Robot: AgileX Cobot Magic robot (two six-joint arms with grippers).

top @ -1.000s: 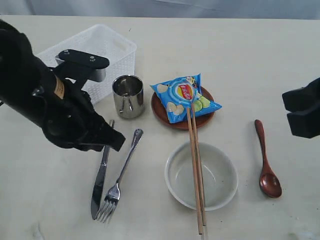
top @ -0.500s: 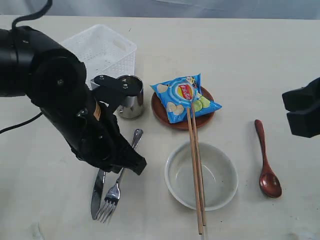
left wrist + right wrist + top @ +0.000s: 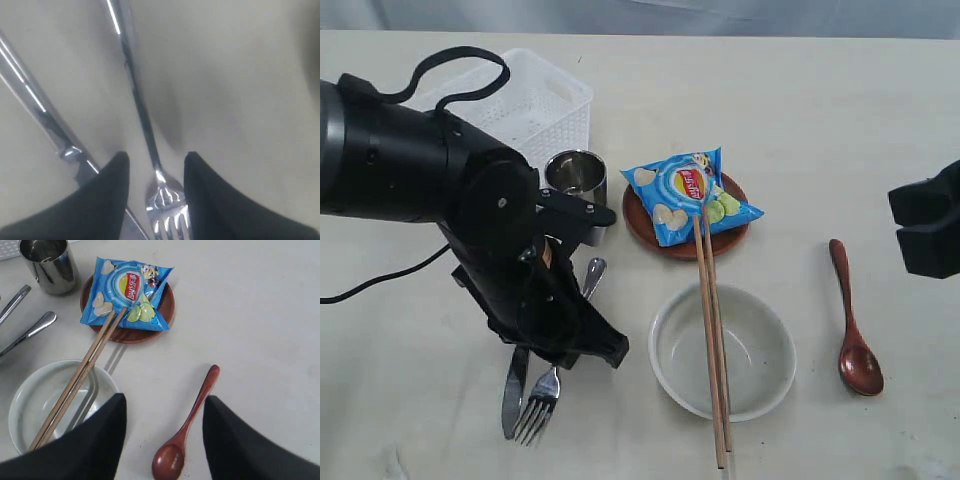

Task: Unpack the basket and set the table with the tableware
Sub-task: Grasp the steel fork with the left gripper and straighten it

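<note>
Pale table [image 3: 840, 120] was found nearly set: basket [image 3: 535, 100] looked emptied; knife [image 3: 510, 405], fork [image 3: 542, 395], cup [image 3: 577, 172], plate [image 3: 642, 228], bowl [image 3: 760, 350] w/ chopsticks [image 3: 710, 330] and spoon [image 3: 855, 345] were laid out. L gripper [image 3: 155, 162] was held apart astride fork neck, nothing clamped. R gripper [image 3: 164, 402] was apart, empty. Judged left: fork alignment, maybe chips bag [image 3: 688, 195] off plate.

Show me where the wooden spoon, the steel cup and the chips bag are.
wooden spoon [image 3: 196, 402], right wrist view, on the middle of its handle.
steel cup [image 3: 50, 271], right wrist view, on its side wall.
chips bag [image 3: 127, 287], right wrist view, on its printed front.
</note>
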